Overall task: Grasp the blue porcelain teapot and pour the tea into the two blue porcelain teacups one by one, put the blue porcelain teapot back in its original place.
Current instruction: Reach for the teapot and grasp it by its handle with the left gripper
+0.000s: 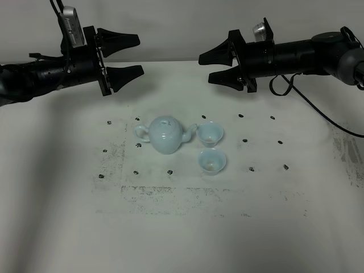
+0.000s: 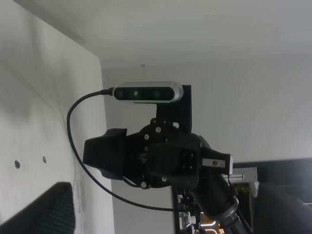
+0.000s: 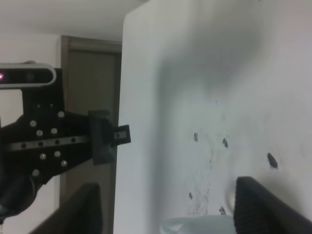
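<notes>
The blue porcelain teapot (image 1: 165,135) stands upright at the table's middle, lid on, with its spout toward the two blue porcelain teacups. One teacup (image 1: 210,133) is right by the spout, the other (image 1: 212,161) just in front of it. Each cup shows a faint brownish tint inside; I cannot tell if it is tea. My left gripper (image 1: 140,55) hovers open and empty behind and left of the teapot. My right gripper (image 1: 205,69) hovers open and empty behind the cups. The two grippers face each other. A pale-blue rim (image 3: 195,225) shows in the right wrist view.
The white table (image 1: 68,216) has small black marks (image 1: 244,140) around the tea set and scuffed grey patches. A black cable (image 1: 318,111) trails from the right arm. In the left wrist view the right arm (image 2: 170,161) fills the middle.
</notes>
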Controlling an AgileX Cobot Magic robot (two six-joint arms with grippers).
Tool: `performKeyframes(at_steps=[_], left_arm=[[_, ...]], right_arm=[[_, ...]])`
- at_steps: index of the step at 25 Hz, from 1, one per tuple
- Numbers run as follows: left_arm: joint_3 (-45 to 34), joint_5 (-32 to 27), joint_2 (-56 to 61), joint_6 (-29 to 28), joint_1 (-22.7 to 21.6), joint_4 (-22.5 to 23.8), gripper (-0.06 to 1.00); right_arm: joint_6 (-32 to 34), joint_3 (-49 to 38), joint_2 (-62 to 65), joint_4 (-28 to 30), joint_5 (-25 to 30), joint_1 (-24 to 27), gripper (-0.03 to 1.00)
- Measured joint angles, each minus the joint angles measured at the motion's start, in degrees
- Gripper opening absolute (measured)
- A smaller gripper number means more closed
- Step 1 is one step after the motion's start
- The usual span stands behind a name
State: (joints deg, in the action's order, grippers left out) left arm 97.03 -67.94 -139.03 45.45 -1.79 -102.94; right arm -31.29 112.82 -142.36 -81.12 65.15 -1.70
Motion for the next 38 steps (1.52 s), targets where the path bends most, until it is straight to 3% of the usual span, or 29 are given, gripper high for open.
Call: performKeyframes(at_steps=[12, 16, 23, 28, 33, 38], left_arm=[[0.0, 0.0, 0.0, 0.39, 0.0, 0.0, 0.71], [0.0, 0.0, 0.0, 2.14, 0.0, 0.14, 0.71], [0.0, 0.0, 1.9, 2.79, -0.14, 1.89, 0.71], [0.07, 0.0, 2.87, 2.79, -0.19, 2.54, 0.71], [0.18, 0.0, 2.89, 2.31, -0.19, 7.72, 0.71], [0.18, -0.05, 2.89, 0.43, -0.19, 14.12, 0.71]], right_arm=[[-2.0, 0.0, 0.0, -0.84, 0.06, 0.0, 0.59], [-5.65, 0.0, 0.4, 1.94, 1.33, 0.11, 0.59], [-5.37, 0.0, 6.91, 16.91, 2.11, 2.45, 0.56], [-1.42, 0.0, 13.2, 31.74, 3.27, 4.63, 0.54], [2.01, 0.0, 17.18, 42.34, 4.33, 5.55, 0.53], [3.99, 0.0, 18.79, 48.66, 4.52, 5.55, 0.53]])
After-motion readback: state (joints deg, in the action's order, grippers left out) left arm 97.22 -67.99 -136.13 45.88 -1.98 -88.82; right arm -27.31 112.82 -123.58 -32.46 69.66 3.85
